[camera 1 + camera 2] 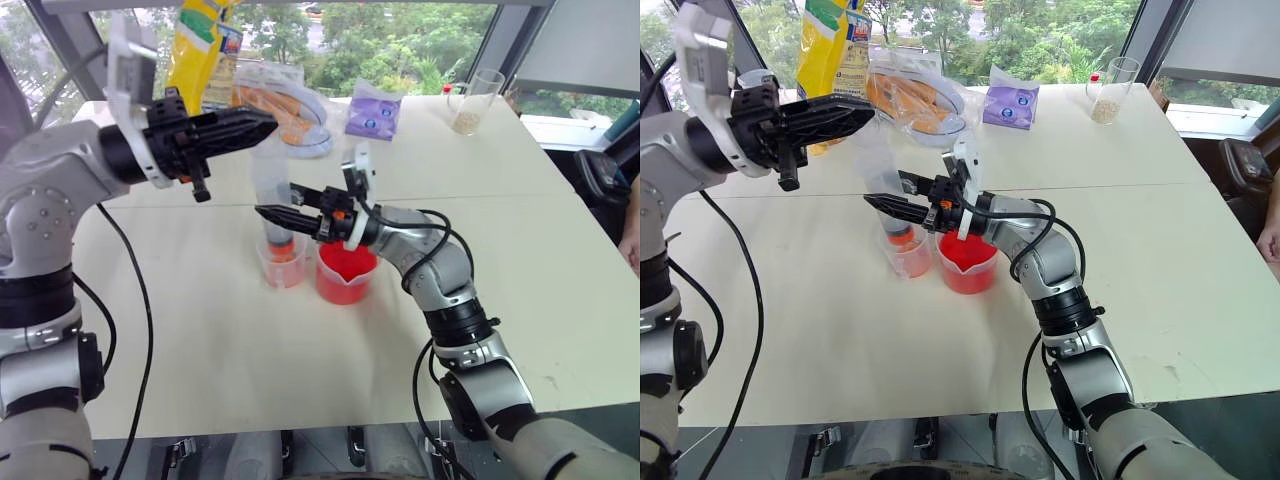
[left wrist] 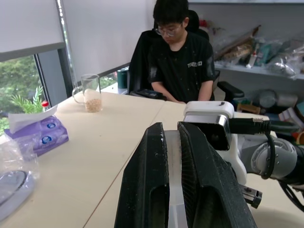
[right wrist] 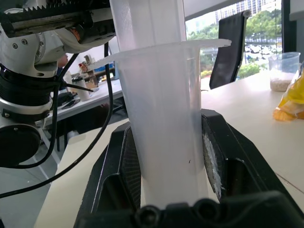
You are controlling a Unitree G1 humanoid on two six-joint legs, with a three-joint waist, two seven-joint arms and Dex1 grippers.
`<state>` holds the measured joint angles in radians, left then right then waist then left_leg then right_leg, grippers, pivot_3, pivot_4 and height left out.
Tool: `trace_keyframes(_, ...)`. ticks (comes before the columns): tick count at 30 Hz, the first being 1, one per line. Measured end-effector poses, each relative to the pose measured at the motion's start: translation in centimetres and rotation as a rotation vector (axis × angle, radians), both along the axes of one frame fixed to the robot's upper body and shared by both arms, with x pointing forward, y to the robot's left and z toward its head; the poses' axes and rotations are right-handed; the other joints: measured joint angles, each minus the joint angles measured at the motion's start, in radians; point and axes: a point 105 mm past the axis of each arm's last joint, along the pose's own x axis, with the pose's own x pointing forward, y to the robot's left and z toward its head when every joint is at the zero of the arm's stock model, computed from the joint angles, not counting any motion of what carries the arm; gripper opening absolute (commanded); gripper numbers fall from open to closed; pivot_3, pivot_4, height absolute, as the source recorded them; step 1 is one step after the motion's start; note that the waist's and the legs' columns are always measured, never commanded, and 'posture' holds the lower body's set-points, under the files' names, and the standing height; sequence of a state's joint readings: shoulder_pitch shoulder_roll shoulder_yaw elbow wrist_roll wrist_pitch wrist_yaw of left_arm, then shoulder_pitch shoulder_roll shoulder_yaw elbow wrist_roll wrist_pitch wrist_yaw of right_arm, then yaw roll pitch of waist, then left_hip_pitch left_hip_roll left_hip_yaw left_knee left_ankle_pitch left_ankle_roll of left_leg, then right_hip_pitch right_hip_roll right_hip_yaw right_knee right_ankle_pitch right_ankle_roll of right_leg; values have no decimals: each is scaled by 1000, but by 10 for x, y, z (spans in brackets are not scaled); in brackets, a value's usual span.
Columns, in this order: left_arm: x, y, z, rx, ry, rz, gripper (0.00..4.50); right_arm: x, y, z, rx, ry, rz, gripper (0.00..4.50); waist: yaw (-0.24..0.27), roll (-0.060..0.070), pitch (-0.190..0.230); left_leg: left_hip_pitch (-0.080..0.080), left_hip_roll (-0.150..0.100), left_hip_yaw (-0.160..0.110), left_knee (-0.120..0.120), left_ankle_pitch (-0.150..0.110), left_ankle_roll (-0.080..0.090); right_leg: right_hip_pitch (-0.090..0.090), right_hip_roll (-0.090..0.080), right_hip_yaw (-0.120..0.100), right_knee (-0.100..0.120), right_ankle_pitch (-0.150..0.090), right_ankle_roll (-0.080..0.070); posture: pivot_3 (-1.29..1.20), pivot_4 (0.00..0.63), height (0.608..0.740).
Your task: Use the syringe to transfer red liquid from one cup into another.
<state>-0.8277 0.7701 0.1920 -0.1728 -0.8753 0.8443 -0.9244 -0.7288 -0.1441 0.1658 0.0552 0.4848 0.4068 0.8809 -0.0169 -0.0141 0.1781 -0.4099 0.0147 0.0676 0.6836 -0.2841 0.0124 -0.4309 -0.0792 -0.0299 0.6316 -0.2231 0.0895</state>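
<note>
- syringe (image 1: 273,195) is light, stiff, slick plastic standing in the smaller cup (image 1: 283,262)
- right gripper (image 1: 268,213) jaws clamp its barrel
- left gripper (image 1: 262,122) jaws pinch the plunger top

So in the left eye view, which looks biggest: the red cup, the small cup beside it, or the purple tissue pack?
1. Red cup.
2 and 3. The small cup and the purple tissue pack look about alike, and the pack lies farther back, so I won't rank them.
</note>
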Motion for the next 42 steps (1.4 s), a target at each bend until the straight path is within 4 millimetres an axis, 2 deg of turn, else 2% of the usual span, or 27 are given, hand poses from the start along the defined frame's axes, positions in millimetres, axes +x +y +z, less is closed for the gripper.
trace_keyframes(16,0,1,-10,37,-49,34,76,5,4,10,-12,-14,-5,1406,0,0,0,0,0,0,0,0,0,0,0,0,0,0,0,0,150,740)
trace_keyframes(28,2,0,-15,36,-65,55,76,9,3,6,-25,10,-11,1406,1,0,0,0,0,0,0,0,0,0,0,0,0,0,0,0,150,740)
trace_keyframes(32,6,-3,-19,30,-31,53,1657,14,-3,12,-1,9,-47,1406,2,0,0,0,0,0,0,0,0,0,0,0,0,0,0,0,150,740)
trace_keyframes(37,9,-3,-26,38,23,64,4332,17,-9,17,20,3,-73,1406,-2,0,0,0,0,0,-1,0,0,0,0,0,-1,0,0,0,150,740)
trace_keyframes(42,7,3,-35,31,85,84,4429,10,-6,24,35,-24,-51,1406,-3,0,0,0,1,0,-1,0,0,-1,0,0,0,0,0,0,150,740)
